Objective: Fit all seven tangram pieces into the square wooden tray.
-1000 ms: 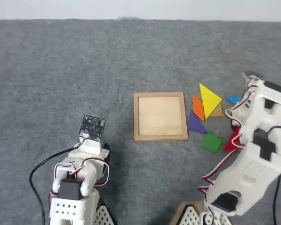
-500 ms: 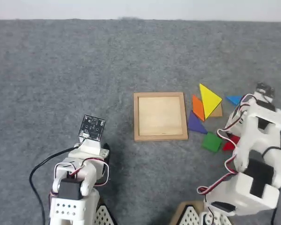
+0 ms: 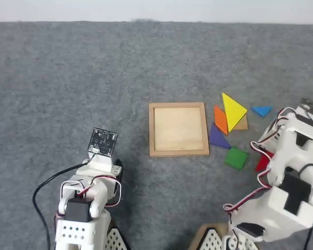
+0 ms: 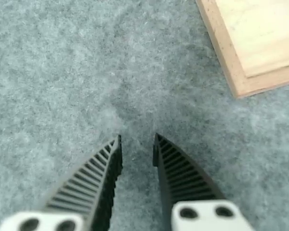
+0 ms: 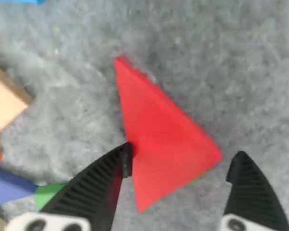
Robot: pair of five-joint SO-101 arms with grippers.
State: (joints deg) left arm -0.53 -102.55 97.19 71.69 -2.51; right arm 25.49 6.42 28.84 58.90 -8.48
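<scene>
Tray's empty, all seven pieces sitting outside it

The square wooden tray (image 3: pixel 152 129) lies flat just right of centre, nothing in it, and the pieces are bunched on its right: a big yellow triangle (image 3: pixel 232 110) touching an orange piece (image 3: pixel 220 119), and a tan piece (image 3: pixel 242 124) poking out from under the yellow's lower edge. A purple triangle (image 3: pixel 217 137) lies right by the tray's lower right corner, and a green square (image 3: pixel 236 157) sits below that. A small blue triangle (image 3: pixel 261 110) lies off on its own further right, with a red triangle (image 3: pixel 261 163), only partly visible, below it.
</scene>
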